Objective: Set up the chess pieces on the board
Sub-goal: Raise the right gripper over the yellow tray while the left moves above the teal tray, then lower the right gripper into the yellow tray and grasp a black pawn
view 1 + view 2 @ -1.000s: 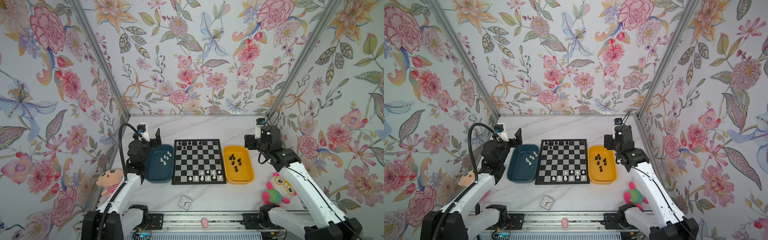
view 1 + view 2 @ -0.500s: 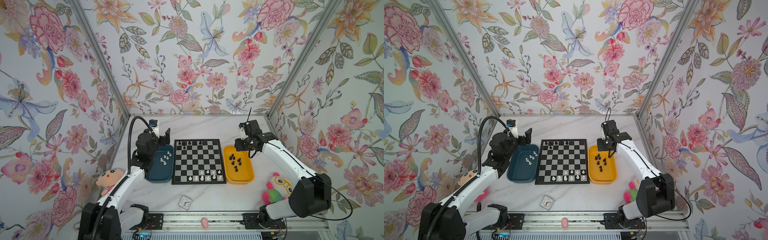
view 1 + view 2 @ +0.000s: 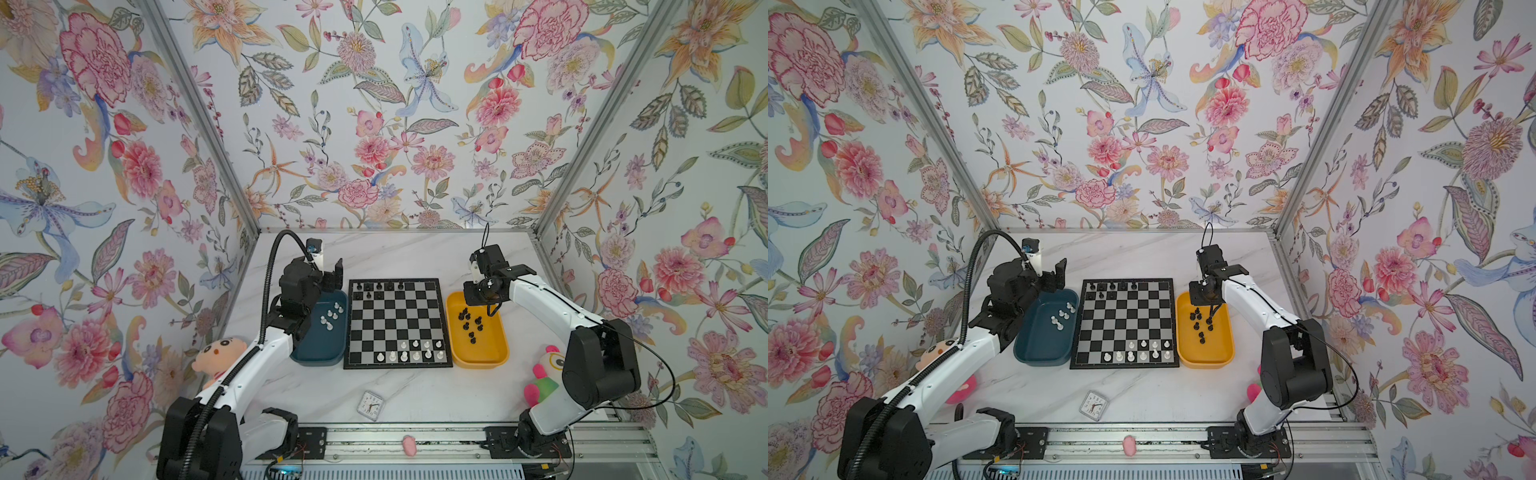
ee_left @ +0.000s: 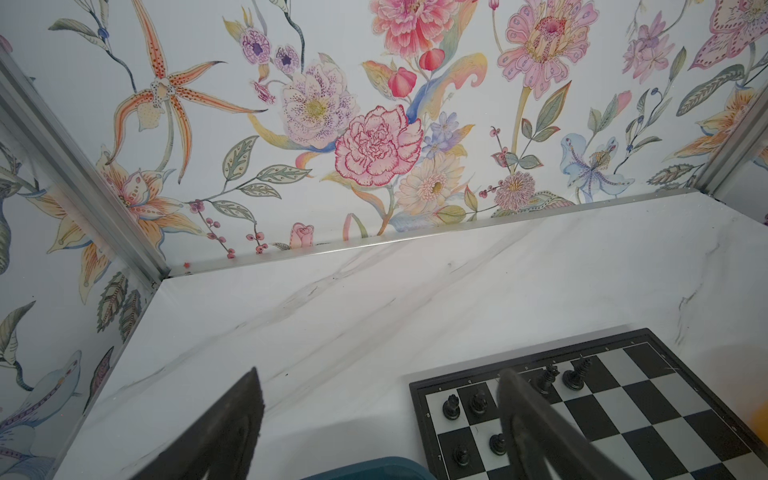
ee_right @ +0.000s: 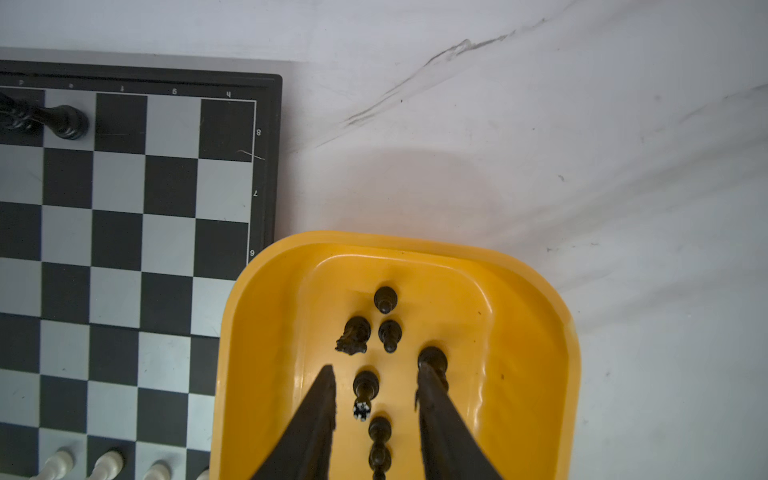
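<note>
Right gripper (image 5: pixel 374 372) was above the yellow tray (image 5: pixel 528 332), right over the loose black pieces (image 5: pixel 390 332). Its fingers stood parted, and one piece showed below the gap with yellow showing on either side of it, so nothing was clamped. Another piece sat below one fingertip, partly hidden by it.

That tray lay just beside the board (image 3: pixel 397 324). On the board's rim in the right wrist view, the rank numbers 8, 7 and 6 read plainly. The file letters ran upside down, h at the corner and g next to it.

Left gripper (image 4: pixel 379 372) hung over the far end of the teal tray (image 3: pixel 322 349), fingers wide apart with nothing between them. It was by the board's other far corner, where 8 and 7 showed again.

Black men stood on the two far ranks and white pieces (image 3: pixel 403 356) on the two near ranks, with a few more white ones lying in the teal tray. The small clock (image 3: pixel 370 405) in front of the board had numerals too small to read.
</note>
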Robot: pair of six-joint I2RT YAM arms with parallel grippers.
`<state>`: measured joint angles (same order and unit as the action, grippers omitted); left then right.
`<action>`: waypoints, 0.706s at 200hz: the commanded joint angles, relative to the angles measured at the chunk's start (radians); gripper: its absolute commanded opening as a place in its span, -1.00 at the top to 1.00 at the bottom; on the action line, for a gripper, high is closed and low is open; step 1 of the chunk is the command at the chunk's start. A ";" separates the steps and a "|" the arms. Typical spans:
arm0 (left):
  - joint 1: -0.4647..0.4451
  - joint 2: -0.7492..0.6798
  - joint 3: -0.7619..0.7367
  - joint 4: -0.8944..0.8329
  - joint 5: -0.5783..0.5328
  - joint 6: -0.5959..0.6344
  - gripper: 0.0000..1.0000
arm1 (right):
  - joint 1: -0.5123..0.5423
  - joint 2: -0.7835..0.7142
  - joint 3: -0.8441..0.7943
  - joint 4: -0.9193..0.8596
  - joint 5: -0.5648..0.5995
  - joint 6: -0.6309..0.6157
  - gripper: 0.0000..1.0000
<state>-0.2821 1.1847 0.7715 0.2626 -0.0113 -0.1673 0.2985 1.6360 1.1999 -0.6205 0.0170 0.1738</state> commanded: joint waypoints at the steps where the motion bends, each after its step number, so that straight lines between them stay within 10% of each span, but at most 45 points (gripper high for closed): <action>1: -0.011 -0.002 0.032 -0.025 -0.042 0.025 -0.79 | 0.006 0.026 -0.029 0.029 -0.003 0.024 0.36; 141: -0.026 -0.002 0.041 -0.037 -0.062 0.034 -0.78 | 0.007 0.116 -0.069 0.109 0.029 0.053 0.51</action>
<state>-0.2951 1.1847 0.7834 0.2379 -0.0540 -0.1467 0.3000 1.7329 1.1431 -0.5259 0.0227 0.2104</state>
